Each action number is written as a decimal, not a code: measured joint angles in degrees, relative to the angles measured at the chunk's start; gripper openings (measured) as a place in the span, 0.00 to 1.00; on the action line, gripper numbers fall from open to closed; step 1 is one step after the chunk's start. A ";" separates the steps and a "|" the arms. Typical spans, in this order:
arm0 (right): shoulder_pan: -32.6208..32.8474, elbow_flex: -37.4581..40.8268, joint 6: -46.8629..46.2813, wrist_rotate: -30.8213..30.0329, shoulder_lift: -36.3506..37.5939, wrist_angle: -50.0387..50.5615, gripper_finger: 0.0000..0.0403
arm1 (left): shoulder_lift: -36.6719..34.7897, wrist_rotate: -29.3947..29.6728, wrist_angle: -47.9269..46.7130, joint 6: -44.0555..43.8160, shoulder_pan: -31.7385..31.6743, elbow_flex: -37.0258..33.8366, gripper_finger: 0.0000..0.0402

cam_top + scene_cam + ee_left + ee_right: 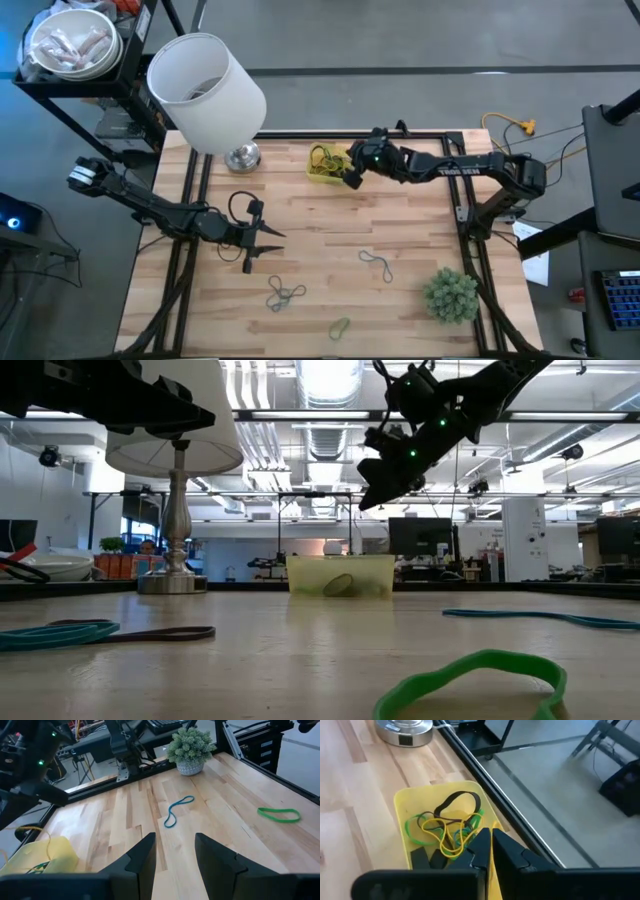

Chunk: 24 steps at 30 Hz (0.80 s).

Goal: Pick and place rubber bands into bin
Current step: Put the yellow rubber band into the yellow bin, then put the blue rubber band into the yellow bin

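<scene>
Bin point(322, 163): right gripper point(352, 178) poised above it, fingers closed, holding a yellow band. Left gripper point(262, 245) fingers open; blue band point(377, 263) lies nearest it.

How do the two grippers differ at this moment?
The left gripper hangs over bare table with fingers apart; the right gripper is over the bin with fingers nearly together. Only the right gripper visibly holds a rubber band.
</scene>
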<state>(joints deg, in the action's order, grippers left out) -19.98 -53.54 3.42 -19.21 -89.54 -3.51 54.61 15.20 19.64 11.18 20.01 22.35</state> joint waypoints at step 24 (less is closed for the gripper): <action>4.48 2.32 -2.92 23.13 -0.04 0.27 0.33 | 3.32 0.00 -0.09 -0.35 0.00 -0.37 0.30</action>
<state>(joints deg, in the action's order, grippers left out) -15.50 -51.22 0.49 3.93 -89.58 -3.24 57.93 15.20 19.55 10.83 20.01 21.98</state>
